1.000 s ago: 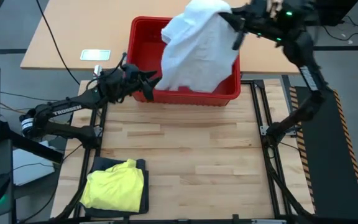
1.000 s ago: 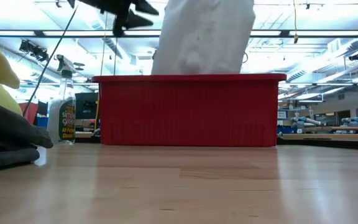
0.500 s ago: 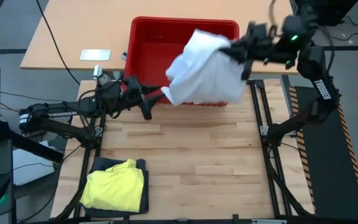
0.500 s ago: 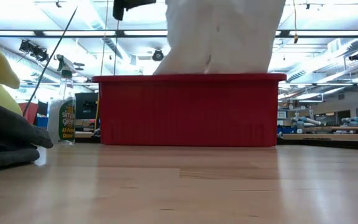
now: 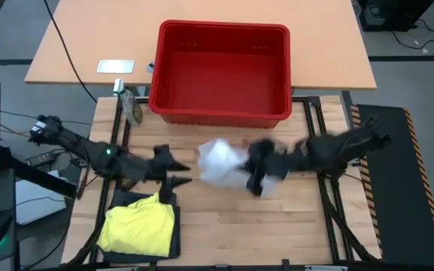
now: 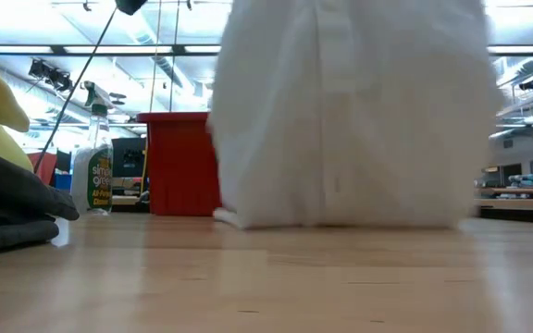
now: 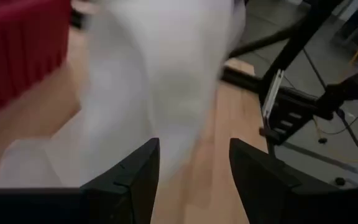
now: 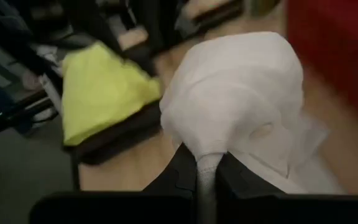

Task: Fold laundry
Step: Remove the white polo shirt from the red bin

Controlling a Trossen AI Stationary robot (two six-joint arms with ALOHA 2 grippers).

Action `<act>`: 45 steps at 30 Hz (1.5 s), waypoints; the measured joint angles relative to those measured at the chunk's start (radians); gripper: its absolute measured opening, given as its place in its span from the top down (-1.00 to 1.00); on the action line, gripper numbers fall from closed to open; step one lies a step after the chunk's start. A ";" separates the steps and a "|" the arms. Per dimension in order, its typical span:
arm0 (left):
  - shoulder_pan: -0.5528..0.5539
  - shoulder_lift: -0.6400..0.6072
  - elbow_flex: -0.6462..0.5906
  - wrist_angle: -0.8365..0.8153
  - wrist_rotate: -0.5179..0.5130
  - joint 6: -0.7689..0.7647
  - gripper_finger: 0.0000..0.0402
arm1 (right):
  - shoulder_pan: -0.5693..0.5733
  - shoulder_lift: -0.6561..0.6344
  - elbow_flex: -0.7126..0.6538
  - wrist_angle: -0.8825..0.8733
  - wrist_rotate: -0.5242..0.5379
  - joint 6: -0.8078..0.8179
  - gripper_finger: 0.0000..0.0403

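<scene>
Shirt (image 5: 224,167), the white one, is hanging bunched from the right tool (image 5: 260,181), which is pinching a fold of it tight; the right wrist view shows cloth squeezed between the closed fingers (image 8: 185,168). Its lower edge is touching the bench (image 5: 224,226) in the low view, so it is being brought down onto open wood for spreading, I'd guess. Left tool (image 5: 173,172) is sitting just beside the shirt on its far side from the right tool, jaws standing apart with nothing between them, fingers (image 7: 135,180) aimed at the hanging cloth, probably lining up for a second corner. Yellow garment (image 5: 138,224) is lying on a dark one (image 5: 173,235) just beside the left tool, stacked out of the working area. Red basket (image 5: 221,117) is sitting well beyond both tools, showing only its red floor and walls.
</scene>
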 joint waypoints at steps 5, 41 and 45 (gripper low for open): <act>-0.102 0.076 0.000 0.007 -0.039 -0.132 0.02 | 0.149 0.086 -0.228 0.230 -0.015 0.281 0.89; 0.029 0.417 0.000 0.068 0.146 -0.221 0.03 | -0.162 0.117 -0.758 0.550 -0.123 0.360 0.19; 0.069 0.448 0.000 0.108 0.317 -0.223 0.06 | -0.146 0.058 -0.701 0.353 -0.109 0.473 0.03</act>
